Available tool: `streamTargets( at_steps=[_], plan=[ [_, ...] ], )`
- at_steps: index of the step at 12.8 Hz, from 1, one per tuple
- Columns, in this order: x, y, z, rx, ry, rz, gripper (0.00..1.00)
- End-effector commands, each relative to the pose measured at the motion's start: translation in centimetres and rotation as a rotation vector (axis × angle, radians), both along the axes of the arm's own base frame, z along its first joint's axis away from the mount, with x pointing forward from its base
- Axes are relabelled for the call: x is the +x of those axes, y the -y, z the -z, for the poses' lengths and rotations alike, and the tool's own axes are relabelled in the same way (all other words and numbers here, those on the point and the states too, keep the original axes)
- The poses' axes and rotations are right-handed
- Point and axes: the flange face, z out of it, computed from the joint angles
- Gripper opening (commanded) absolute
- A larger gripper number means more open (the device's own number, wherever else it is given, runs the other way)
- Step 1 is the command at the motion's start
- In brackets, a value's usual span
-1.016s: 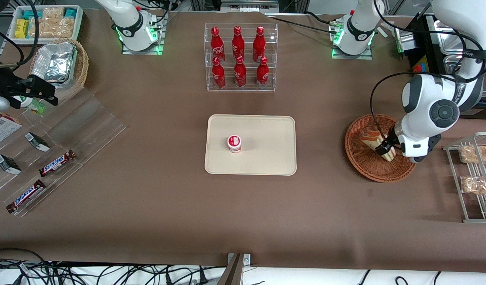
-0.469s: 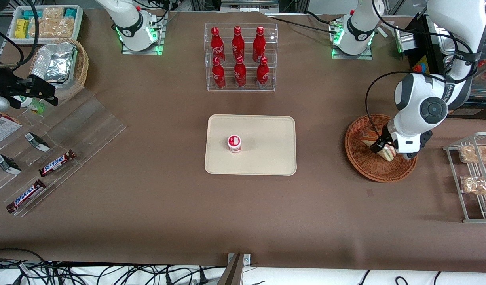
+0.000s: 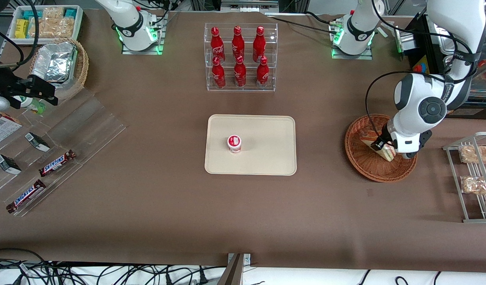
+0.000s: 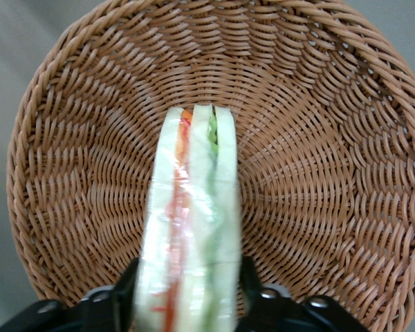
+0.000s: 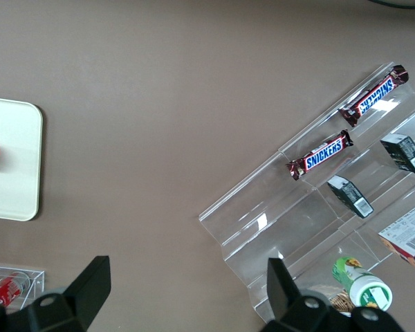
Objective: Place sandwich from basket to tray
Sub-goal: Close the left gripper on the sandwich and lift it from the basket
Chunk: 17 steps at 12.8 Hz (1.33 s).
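The sandwich [image 4: 194, 228] is a clear-wrapped wedge of white bread with red and green filling. It stands on edge inside the reddish-brown wicker basket [image 3: 361, 166], toward the working arm's end of the table. My gripper [image 4: 188, 283] is closing on the sandwich, one black finger [image 4: 126, 280] at each flat side. In the front view the gripper [image 3: 382, 147] sits low in the basket, with the sandwich [image 3: 386, 152] partly covered by the wrist. The cream tray [image 3: 266, 158] lies at the table's middle.
A small white cup with a red lid [image 3: 234, 143] stands on the tray. A clear rack of red bottles [image 3: 239, 57] stands farther from the front camera than the tray. A wire rack of bagged snacks [image 3: 474, 174] sits beside the basket at the table's end.
The arm has come down a little, bringing the open gripper around the sandwich in the basket. Over the last half second it has hardly moved.
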Motion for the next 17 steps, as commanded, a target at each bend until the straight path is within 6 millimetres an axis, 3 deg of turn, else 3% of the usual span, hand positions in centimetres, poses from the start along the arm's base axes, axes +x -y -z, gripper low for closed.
streamTargets(
  at_steps=[1,7,11,15,17],
  plan=[
    [-0.2,0.0,-1.1,0.024,0.013,0.001,0.44],
    [1.4,1.4,-4.1,0.048,-0.039,0.052,0.41],
    [3.7,5.1,-10.3,0.046,-0.117,0.222,0.40],
    [5.2,12.9,-17.3,0.009,-0.104,0.424,0.41],
    [4.7,16.8,-17.7,-0.014,-0.116,0.479,0.41]
  ],
)
